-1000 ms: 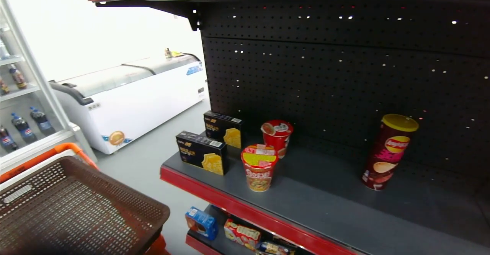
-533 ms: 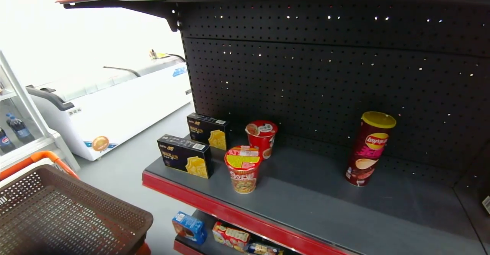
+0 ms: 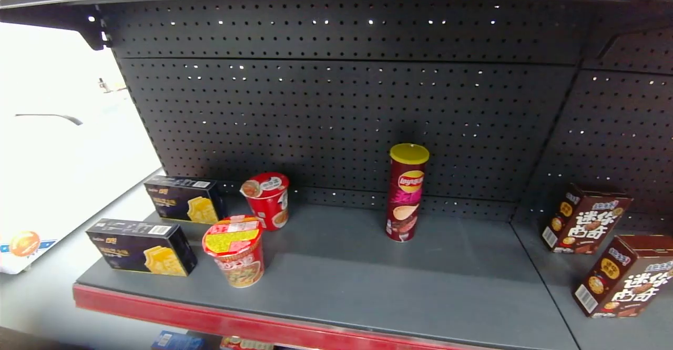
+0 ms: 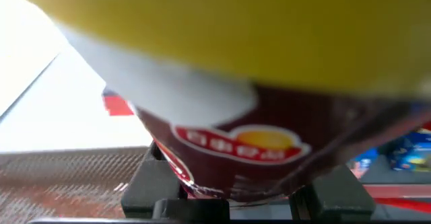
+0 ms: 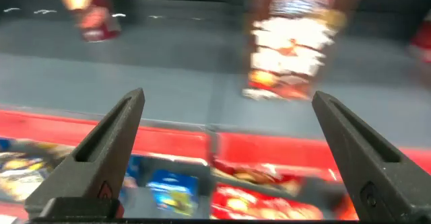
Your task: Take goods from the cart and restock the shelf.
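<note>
In the left wrist view a dark red chips can (image 4: pixel 262 150) with a yellow lid (image 4: pixel 269 29) lies very close, and my left gripper (image 4: pixel 242 194) is shut on it, black fingers (image 4: pixel 151 183) on either side. On the grey shelf (image 3: pixel 368 281) a matching chips can (image 3: pixel 408 192) stands upright near the pegboard. My right gripper (image 5: pixel 229 99) hangs open before the shelf's red front edge (image 5: pixel 168 140), facing a brown snack box (image 5: pixel 296 42), with nothing between its fingers.
Two cup noodles (image 3: pixel 236 250) (image 3: pixel 269 200) and two black boxes (image 3: pixel 141 246) (image 3: pixel 184 198) fill the shelf's left end. Two brown boxes (image 3: pixel 583 217) (image 3: pixel 623 282) stand in the right bay. Open shelf floor lies around the chips can. The brown cart basket (image 4: pixel 60 177) sits below the left gripper.
The head camera has swung right: the cart basket and freezer have slid partly or almost out of the picture and the right bay's brown boxes have come in. The shelf goods themselves have not moved.
</note>
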Robot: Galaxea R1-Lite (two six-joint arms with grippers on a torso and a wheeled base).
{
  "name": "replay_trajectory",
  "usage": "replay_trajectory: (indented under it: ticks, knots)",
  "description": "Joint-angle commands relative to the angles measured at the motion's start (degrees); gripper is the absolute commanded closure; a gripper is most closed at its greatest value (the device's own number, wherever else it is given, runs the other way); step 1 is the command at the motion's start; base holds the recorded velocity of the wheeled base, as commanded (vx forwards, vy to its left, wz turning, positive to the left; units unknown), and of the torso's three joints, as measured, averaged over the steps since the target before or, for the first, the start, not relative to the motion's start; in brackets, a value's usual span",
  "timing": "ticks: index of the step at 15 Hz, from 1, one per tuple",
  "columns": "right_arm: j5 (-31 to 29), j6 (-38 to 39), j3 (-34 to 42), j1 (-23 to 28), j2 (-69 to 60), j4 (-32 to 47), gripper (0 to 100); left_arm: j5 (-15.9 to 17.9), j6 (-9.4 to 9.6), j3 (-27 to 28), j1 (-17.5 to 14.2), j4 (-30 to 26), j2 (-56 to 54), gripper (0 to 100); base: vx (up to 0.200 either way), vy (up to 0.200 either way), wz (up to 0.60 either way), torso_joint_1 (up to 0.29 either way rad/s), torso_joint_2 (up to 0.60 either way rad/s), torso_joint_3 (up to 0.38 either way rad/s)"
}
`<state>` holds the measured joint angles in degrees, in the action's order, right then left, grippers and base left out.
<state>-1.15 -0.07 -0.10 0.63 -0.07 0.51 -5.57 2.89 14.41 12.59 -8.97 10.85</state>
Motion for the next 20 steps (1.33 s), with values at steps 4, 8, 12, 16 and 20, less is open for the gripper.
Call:
replay_trajectory:
  ticks: [4,8,12,16,20]
  knots:
    - [0.0,0.0,0.0,0.1,0.1,0.0,0,-0.2,0.01,0.3,-0.2,0.0,0.3,100,0.000,0.000,0.00,0.000,0.00,0.000]
    - [0.0,0.0,0.0,0.0,0.1,0.0,0,-0.4,0.01,0.4,-0.5,0.0,0.3,100,0.000,0.000,0.00,0.000,0.00,0.000]
    - [0.1,0.0,0.0,0.1,0.1,0.0,0,-1.0,-0.08,3.3,-0.6,-0.5,1.5,100,0.000,0.000,0.00,0.000,0.00,0.000]
    - [0.1,0.1,0.0,0.0,0.1,0.0,0,-1.5,-0.08,8.2,-0.8,-6.8,2.2,100,0.000,0.000,0.00,0.000,0.00,0.000]
    - [0.2,0.0,0.0,0.0,0.1,0.0,0,-4.4,1.42,8.8,-3.5,-11.0,1.9,100,0.000,0.000,-0.15,0.002,0.00,0.001]
